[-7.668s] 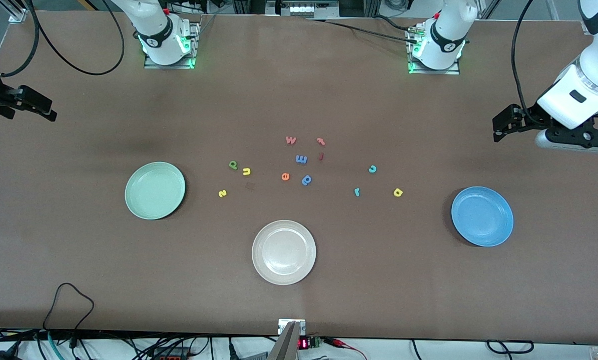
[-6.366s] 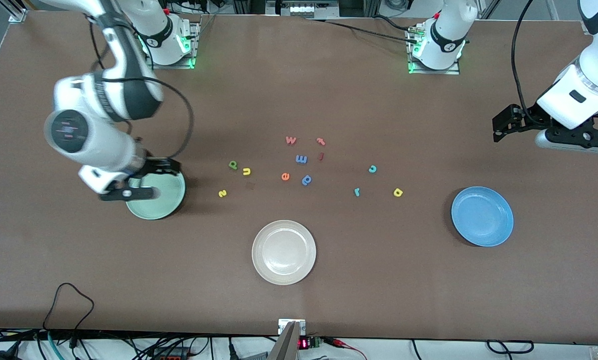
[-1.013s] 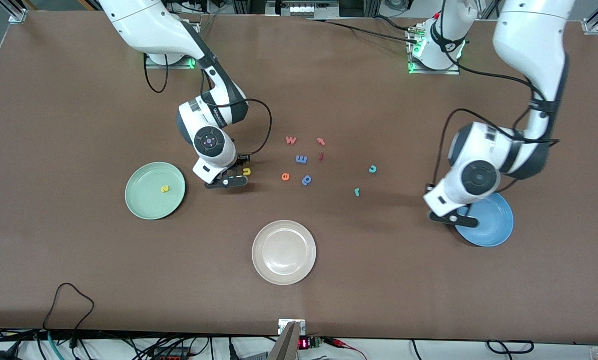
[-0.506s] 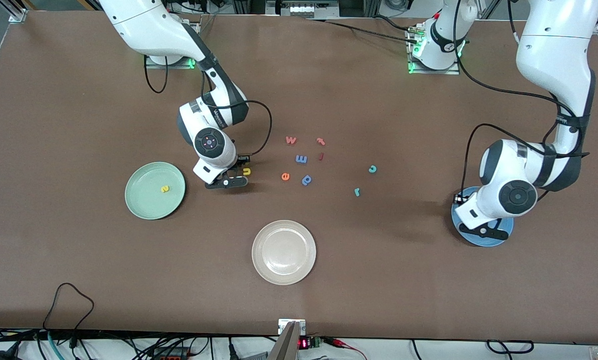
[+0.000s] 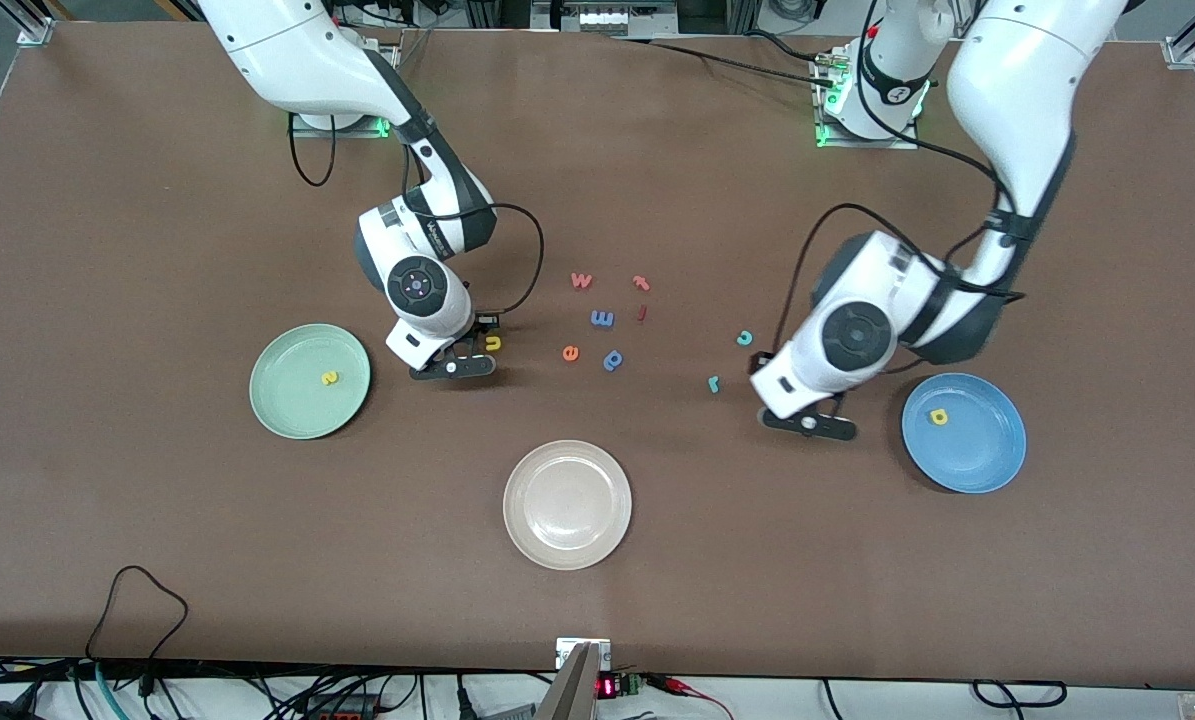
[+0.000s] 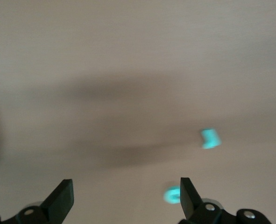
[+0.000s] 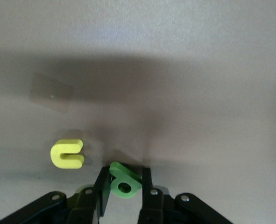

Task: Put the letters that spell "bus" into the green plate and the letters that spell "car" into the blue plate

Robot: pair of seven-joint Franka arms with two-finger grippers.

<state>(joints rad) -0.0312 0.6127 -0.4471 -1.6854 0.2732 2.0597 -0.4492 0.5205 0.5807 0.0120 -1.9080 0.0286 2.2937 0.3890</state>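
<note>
My right gripper [image 5: 472, 338] [image 7: 123, 186] is low at the table, shut on the dark green b [image 7: 125, 181], which sits tilted between its fingers. The yellow u [image 5: 493, 343] [image 7: 67, 154] lies just beside it. On the green plate [image 5: 282, 405] rests the yellow s [image 5: 329, 378]. The blue plate [image 5: 987, 455] holds the yellow a [image 5: 939, 417]. My left gripper [image 5: 807, 412] [image 6: 123, 201] hangs open and empty over the table between the blue plate and the teal r [image 5: 714, 383] [image 6: 211, 138]. The teal c [image 5: 744, 338] [image 6: 172, 195] shows by one finger.
A beige-white plate [image 5: 567, 545] stands nearer the front camera, mid-table. Between the two arms lie a pink w [image 5: 581, 280], a pink letter [image 5: 641, 283], a red i [image 5: 642, 313], a blue m [image 5: 602, 318], an orange e [image 5: 570, 352] and a blue p [image 5: 613, 359].
My left gripper opened over the blue plate, left the yellow a there, and swung toward the teal letters. My right gripper closed on the green b without shifting.
</note>
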